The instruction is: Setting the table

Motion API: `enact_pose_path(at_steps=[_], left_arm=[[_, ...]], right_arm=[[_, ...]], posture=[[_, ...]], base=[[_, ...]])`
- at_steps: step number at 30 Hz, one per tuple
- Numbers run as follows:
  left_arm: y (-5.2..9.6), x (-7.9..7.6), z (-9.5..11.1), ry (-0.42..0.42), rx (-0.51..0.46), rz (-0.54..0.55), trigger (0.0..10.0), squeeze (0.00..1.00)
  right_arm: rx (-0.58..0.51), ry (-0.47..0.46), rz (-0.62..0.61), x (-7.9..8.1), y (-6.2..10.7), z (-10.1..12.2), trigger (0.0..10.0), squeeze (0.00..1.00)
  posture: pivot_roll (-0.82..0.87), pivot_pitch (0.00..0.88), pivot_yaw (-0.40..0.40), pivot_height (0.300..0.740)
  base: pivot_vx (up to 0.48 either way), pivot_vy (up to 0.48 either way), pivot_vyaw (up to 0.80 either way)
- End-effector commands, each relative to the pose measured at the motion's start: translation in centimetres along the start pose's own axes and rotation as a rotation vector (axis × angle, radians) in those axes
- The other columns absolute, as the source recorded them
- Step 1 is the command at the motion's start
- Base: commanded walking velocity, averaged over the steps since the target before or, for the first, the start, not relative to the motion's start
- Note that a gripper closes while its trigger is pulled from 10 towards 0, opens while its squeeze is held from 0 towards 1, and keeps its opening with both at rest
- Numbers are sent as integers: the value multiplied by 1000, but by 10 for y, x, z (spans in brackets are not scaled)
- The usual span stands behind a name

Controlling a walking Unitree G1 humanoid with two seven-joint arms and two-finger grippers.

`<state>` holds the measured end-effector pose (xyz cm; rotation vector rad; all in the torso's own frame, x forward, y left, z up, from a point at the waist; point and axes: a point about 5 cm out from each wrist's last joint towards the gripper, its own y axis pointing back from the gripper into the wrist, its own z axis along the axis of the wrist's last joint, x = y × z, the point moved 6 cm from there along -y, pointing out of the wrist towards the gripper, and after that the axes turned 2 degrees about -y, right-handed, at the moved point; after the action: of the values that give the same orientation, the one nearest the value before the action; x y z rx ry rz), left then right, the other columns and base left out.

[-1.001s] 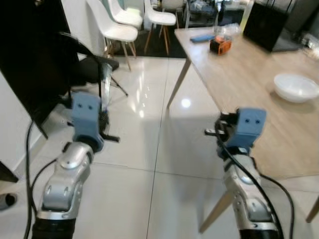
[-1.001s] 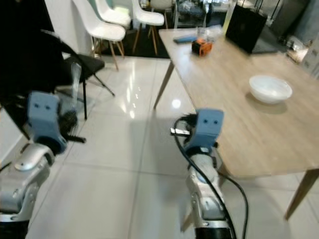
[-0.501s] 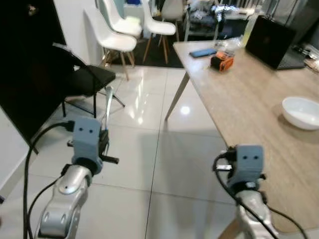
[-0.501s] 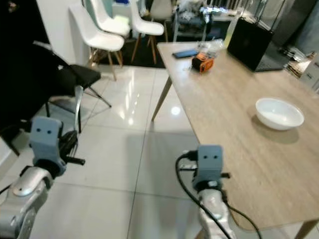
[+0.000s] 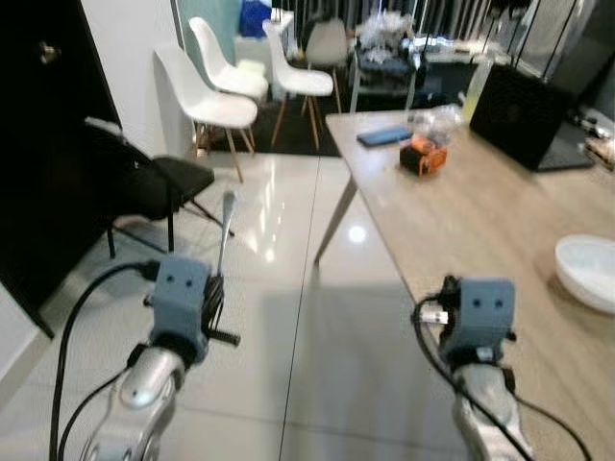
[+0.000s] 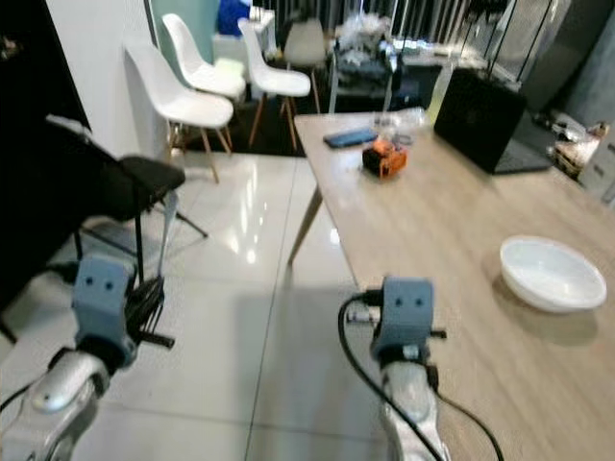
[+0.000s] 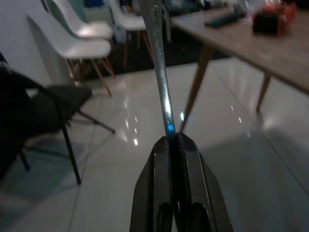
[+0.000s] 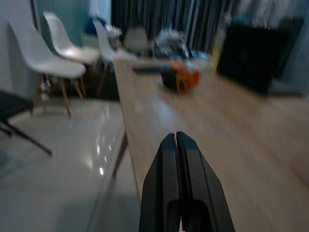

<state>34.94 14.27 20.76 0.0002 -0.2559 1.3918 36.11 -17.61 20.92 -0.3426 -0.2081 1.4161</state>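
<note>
left gripper [image 7: 170, 140] clamps upright utensil [image 7: 159, 67], probably a knife | right gripper [image 8: 176, 137] closed, empty | keep utensil steady approaching table [image 6: 452, 221] near bowl [image 6: 553, 272]

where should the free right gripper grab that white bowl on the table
Best bet is the near rim of the white bowl. It sits upright and open on the wooden table, shallow with a thin flared lip, so one finger could go inside and one outside. Bring the right gripper, now shut and empty, down from above on the robot's side.
</note>
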Motion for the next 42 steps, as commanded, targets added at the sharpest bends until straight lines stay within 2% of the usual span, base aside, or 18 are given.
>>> enact_pose_path(at_steps=[1,4,7,20,34,42], left_arm=[[0,6,0,-17,-3,18,10000,0],[-2,6,4,-18,-18,18,10000,0],[-3,4,5,-14,-24,18,10000,0],[-8,-4,8,-3,-36,-3,10000,0],[-4,-10,10,27,-39,-14,10000,0],[-1,-18,10,51,-26,-50,10000,0]], right_arm=[[20,-18,31,14,0,-7,10000,0],[13,-23,65,23,-2,-5,10000,0],[13,-22,68,24,-4,-6,10000,0],[-6,-27,62,25,-13,-5,10000,0],[16,-42,79,26,-14,-9,10000,0],[27,-36,88,26,-13,-12,10000,0]], posture=[[63,5,31,740],[68,0,28,740],[70,0,26,740],[80,0,43,740],[83,7,18,740],[77,17,15,740]], base=[[431,0,0],[434,0,0],[431,0,0],[431,0,0],[422,0,0],[42,0,0]])
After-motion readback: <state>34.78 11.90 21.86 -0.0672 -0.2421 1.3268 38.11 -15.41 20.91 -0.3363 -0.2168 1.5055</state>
